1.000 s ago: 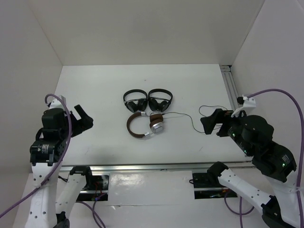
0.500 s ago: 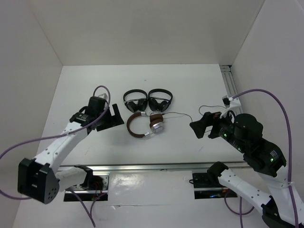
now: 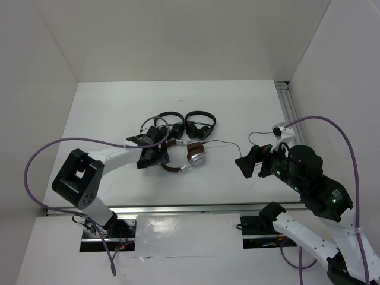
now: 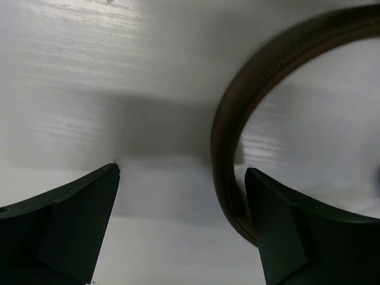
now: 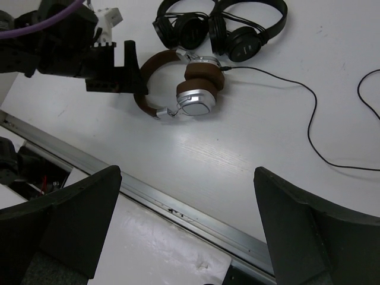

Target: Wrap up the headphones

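As the brown headphones (image 3: 195,155) lie mid-table (image 3: 119,107) beside two black pairs (image 3: 169,124), the left pincer (image 4: 181,172) gapes at the headband (image 4: 228,136), seemingly to pin it. The right pincer (image 5: 185,178), likewise apart, hovers near the cable (image 5: 312,122).

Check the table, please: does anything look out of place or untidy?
Only the thin cable of the brown headphones: it sprawls loose across the table toward the right, unwrapped. Nothing looks damaged or spilled.
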You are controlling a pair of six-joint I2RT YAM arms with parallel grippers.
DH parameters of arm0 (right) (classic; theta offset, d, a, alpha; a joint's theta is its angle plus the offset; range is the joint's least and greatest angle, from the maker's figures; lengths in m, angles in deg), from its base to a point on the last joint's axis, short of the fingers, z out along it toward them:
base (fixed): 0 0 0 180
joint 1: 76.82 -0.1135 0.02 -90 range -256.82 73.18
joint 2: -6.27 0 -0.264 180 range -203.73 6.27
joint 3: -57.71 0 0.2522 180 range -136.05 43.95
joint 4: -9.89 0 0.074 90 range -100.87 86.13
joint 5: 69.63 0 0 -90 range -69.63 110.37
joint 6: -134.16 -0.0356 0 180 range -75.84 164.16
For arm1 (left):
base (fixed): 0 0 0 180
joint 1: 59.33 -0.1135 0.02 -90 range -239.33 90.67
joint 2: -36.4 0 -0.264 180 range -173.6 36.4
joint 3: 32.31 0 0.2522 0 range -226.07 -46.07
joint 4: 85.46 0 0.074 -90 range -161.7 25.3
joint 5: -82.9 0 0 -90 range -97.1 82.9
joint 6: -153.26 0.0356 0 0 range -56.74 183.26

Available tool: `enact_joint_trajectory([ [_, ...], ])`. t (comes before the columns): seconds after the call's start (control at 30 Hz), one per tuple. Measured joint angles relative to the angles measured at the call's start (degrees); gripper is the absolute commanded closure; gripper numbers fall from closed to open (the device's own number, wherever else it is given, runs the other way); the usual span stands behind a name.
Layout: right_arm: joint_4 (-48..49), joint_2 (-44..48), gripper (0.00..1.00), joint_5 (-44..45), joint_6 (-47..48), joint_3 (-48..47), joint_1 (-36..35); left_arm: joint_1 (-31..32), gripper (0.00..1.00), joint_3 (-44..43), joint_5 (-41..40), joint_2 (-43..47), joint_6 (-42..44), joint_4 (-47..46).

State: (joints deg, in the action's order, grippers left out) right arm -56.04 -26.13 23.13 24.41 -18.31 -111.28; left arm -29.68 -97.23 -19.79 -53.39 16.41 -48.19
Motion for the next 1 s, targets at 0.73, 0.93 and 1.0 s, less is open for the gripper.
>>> enact_joint_trajectory([
  [0.73,0.07,1.92,0.0,-0.59,1.4,-0.63,0.0,6.12,1.0,-4.24,-10.91,-5.9,-6.16,1.25],
  [0.93,0.15,1.86,0.0,-0.63,1.36,-1.88,0.0,9.46,1.0,-4.74,-7.48,6.73,-0.85,11.13],
  [1.0,0.28,1.6,0.0,-0.63,1.33,-2.73,0.0,10.43,1.0,-7.91,-5.77,10.25,1.88,15.54],
])
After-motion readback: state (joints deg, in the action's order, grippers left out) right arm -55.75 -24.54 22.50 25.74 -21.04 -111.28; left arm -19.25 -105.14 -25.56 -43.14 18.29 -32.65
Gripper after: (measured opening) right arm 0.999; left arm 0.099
